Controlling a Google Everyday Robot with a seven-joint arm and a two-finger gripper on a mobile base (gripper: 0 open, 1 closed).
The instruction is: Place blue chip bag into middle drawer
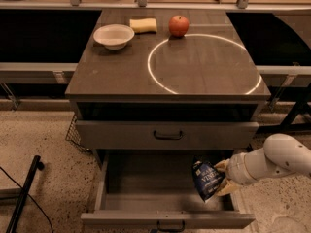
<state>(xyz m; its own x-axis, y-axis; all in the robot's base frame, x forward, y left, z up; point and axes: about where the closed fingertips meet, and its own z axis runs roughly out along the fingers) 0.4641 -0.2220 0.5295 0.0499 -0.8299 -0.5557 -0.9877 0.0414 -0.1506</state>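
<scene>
— Speckled floor (pixel 43 135), grey cabinet (pixel 121 74), middle drawer (pixel 146 181) pulled open. Where's the bag?
— The blue chip bag (pixel 206 180) hangs tilted over the drawer's right side, being let go by the gripper (pixel 220 178) jaws.

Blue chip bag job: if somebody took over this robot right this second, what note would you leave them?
Tool: letting go of the blue chip bag, reaching in from the right over the open middle drawer.
Bag: hanging tilted from the tool near the drawer's right wall; I cannot tell whether it touches the floor.
Done: drawer open, bag grasped and positioned over the tray.
Left: finish releasing the bag, pull the tool clear.
</scene>
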